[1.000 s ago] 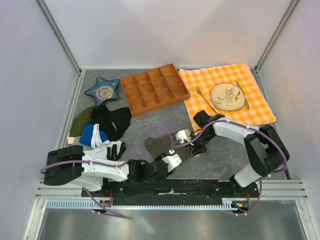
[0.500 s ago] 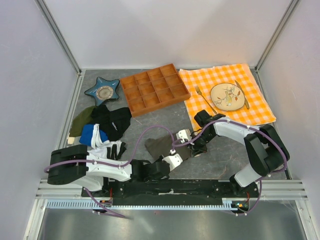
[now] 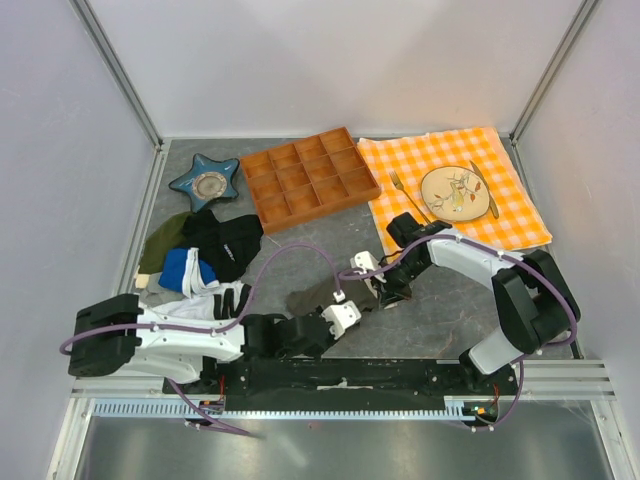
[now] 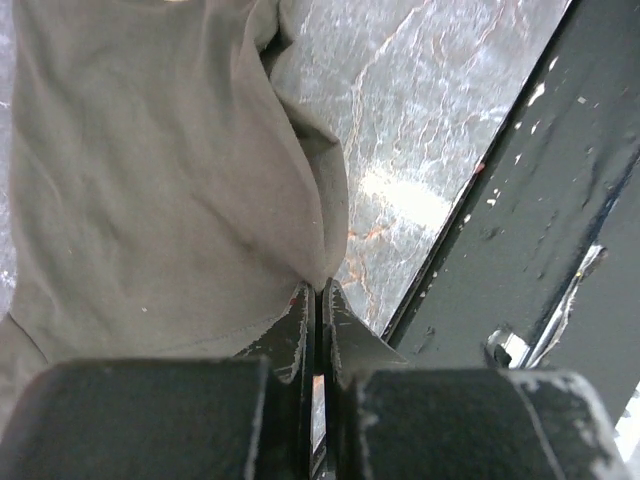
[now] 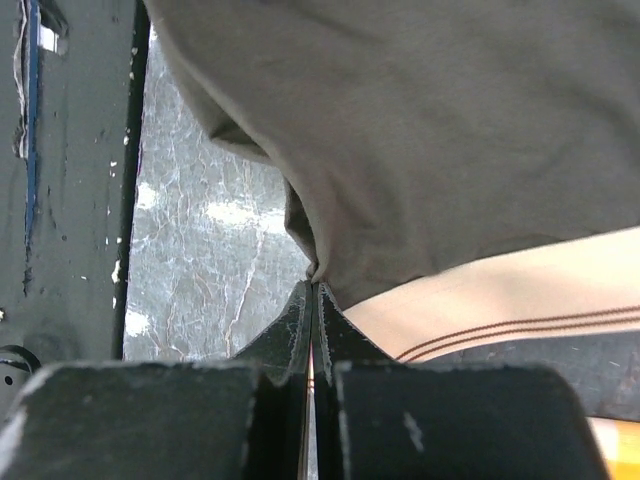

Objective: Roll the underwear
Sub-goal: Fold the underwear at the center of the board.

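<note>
- Charcoal-grey fabric with a brownish tinge: the underwear (image 3: 315,293) lies on the dark marbled table (image 3: 440,300), near the front edge and about midway between the two arms. It is rumpled rather than flat.
- In the left wrist view, the left gripper (image 4: 318,292) has its fingers pressed together on a folded edge of the underwear, with fabric pinched at the tips. The black rail (image 4: 520,200) of the arm bases runs just beside it.
- In the right wrist view, the right gripper (image 5: 313,285) is clamped on the underwear in the same way, holding a hanging edge between its closed tips.
- From above, the two grippers hold the garment at opposite ends, the left at the near side and the right at the far right side.
- At the far centre sits the wooden tray (image 3: 310,180), divided into twelve compartments; each shows only its wooden floor.
- Left of the tray sits a blue star-shaped dish (image 3: 205,183) with a pale round centre; I cannot tell what that is.
- On the orange checked cloth (image 3: 510,215) at the far right is a plate (image 3: 453,192) with thin dark marks on it, either pattern or contents. A fork (image 3: 410,197) lies to its left and a knife (image 3: 483,188) to its right.
- A heap at the left holds a black garment (image 3: 228,243), a blue piece (image 3: 183,268), a green piece (image 3: 160,245) and a white-and-black cloth (image 3: 215,297).
</note>
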Controlling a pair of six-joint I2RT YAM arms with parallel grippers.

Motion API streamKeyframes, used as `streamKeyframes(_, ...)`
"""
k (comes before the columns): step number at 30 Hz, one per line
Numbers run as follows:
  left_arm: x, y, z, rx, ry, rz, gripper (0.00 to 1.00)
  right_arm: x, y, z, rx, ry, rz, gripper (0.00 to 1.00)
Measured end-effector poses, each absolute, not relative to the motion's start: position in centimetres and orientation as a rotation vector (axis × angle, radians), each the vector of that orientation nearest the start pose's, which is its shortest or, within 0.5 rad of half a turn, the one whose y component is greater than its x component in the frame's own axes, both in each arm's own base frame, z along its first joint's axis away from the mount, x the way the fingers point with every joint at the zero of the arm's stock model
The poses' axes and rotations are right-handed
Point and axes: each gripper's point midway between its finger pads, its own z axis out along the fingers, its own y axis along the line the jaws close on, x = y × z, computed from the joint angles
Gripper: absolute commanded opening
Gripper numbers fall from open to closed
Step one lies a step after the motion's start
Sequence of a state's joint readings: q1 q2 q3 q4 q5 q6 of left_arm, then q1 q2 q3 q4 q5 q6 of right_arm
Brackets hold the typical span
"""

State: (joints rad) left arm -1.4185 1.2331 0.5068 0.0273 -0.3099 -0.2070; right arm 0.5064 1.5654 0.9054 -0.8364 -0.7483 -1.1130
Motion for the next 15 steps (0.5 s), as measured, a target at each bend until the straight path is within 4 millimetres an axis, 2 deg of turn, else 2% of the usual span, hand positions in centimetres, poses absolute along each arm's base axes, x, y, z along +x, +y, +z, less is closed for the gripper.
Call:
streamKeyframes(4,10.0,-30.5,6.7,1.123,1.973,-0.593,0.02,17.9,20.4,5.3,-1.952,1.826,0.963,0.0)
streamKeyframes(8,11.2,-30.0,6.7,1.084,2.009,-0.622,0.02,18.7,20.8,6.1,-1.94,1.826,0.948,0.0)
streamKeyframes(15,12.8,-28.3,6.7,1.002,2.062,-0.643,0.02,21.5,22.1,7.1,-1.937,1.819,0.913,0.0)
